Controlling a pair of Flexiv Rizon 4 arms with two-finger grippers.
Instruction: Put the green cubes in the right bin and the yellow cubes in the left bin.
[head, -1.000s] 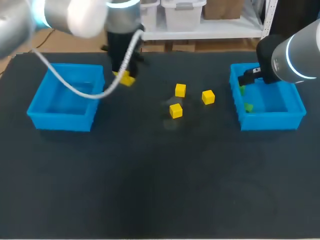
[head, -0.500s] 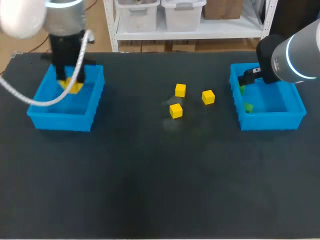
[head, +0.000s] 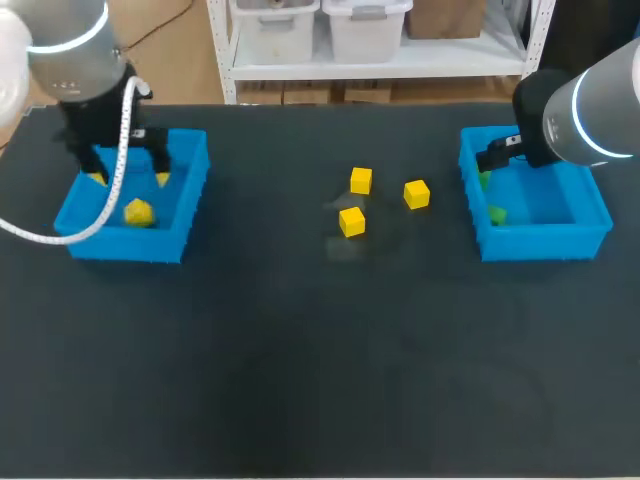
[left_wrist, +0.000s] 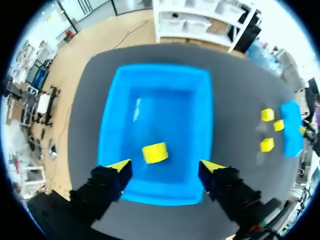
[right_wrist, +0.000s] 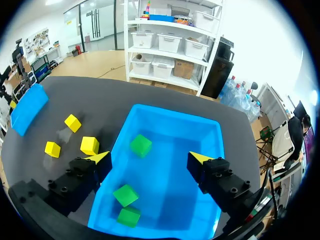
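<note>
My left gripper (left_wrist: 166, 165) hangs open above the left blue bin (head: 125, 242). One yellow cube (left_wrist: 155, 152) lies loose on that bin's floor, just ahead of the fingers and apart from them. Three more yellow cubes (head: 361, 180), (head: 416, 194), (head: 351, 221) sit on the dark table near its middle. My right gripper (right_wrist: 150, 158) stands open over the right blue bin (right_wrist: 216, 137), with nothing between its fingers. Three green cubes (right_wrist: 141, 145), (right_wrist: 125, 195), (right_wrist: 129, 216) lie inside that bin.
The two bins stand at opposite ends of the table's far half. The right bin (head: 545, 243) has my right arm (head: 585, 110) over its back corner. The black tabletop (head: 320, 360) stretches wide toward the front edge.
My left arm carried a yellow cube leftward from beside the bin to over it. Its fingers then spread, and the cube now lies on the bin floor. The right arm stayed still.
</note>
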